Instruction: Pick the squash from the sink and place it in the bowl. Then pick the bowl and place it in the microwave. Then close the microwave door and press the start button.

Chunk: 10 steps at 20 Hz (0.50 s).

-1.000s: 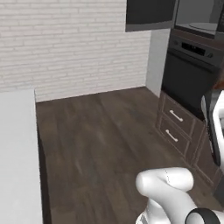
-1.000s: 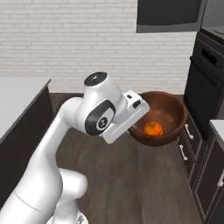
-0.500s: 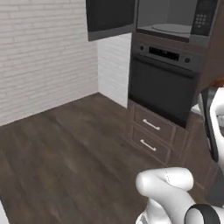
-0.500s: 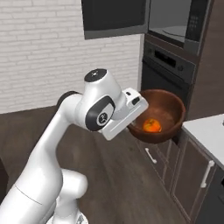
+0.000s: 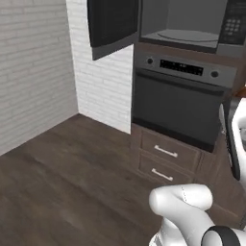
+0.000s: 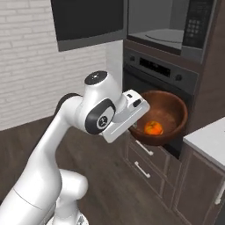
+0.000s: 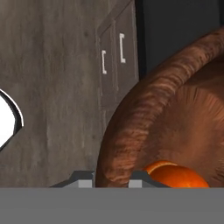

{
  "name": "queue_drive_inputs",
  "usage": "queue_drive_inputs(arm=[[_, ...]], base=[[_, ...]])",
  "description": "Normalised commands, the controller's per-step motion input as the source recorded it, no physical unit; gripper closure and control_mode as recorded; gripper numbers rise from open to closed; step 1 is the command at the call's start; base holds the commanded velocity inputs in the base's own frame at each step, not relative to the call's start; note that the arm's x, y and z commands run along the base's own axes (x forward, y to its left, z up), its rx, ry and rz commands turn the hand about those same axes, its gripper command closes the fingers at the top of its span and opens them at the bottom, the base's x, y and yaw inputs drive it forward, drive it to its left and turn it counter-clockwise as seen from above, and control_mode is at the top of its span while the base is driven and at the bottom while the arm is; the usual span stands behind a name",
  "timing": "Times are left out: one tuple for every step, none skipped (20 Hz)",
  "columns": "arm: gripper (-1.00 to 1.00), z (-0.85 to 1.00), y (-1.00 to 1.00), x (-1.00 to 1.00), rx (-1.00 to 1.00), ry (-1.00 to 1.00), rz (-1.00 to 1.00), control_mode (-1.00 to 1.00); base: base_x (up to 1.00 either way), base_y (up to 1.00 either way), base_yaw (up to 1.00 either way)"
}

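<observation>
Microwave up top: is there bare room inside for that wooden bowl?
Yes, apparently: the grey-framed microwave stands open, its pale round turntable bare. The reddish-brown wooden bowl, tool gripping its rim, holds the orange squash below, before the dark oven.

The bowl (image 6: 169, 116), reddish-brown with a wood grain, wide-rimmed and deep, is held in the air in front of the oven, tilted so its opening shows. The squash (image 6: 153, 128), small, round and orange-red, sits inside on the bowl's bottom. Above, the microwave (image 6: 169, 26) stands open, its pale grey interior and round turntable plate visible. The microwave door (image 6: 88, 22), a dark glass panel, is swung out to the left.
</observation>
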Motion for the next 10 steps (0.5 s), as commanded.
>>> queue_drive_inputs(arm=[[1.0,0.0,0.0,0.0,0.0,0.0,0.0,1.0],[1.0,0.0,0.0,0.0,0.0,0.0,0.0,1.0],[1.0,0.0,0.0,0.0,0.0,0.0,0.0,1.0],[1.0,0.0,0.0,0.0,0.0,0.0,0.0,1.0],[1.0,0.0,0.0,0.0,0.0,0.0,0.0,1.0],[1.0,0.0,0.0,0.0,0.0,0.0,0.0,1.0],[1.0,0.0,0.0,0.0,0.0,0.0,0.0,1.0],[1.0,0.0,0.0,0.0,0.0,0.0,0.0,1.0],[1.0,0.0,0.0,0.0,0.0,0.0,0.0,1.0],[1.0,0.0,0.0,0.0,0.0,0.0,0.0,1.0]], base=[[1.0,0.49,-0.45],[1.0,0.46,-0.46],[1.0,0.47,-0.46],[1.0,0.49,-0.47],[1.0,0.44,-0.47],[1.0,0.41,-0.47],[1.0,0.35,-0.47],[1.0,0.26,-0.46],[1.0,0.19,-0.44],[0.99,0.11,-0.43]])
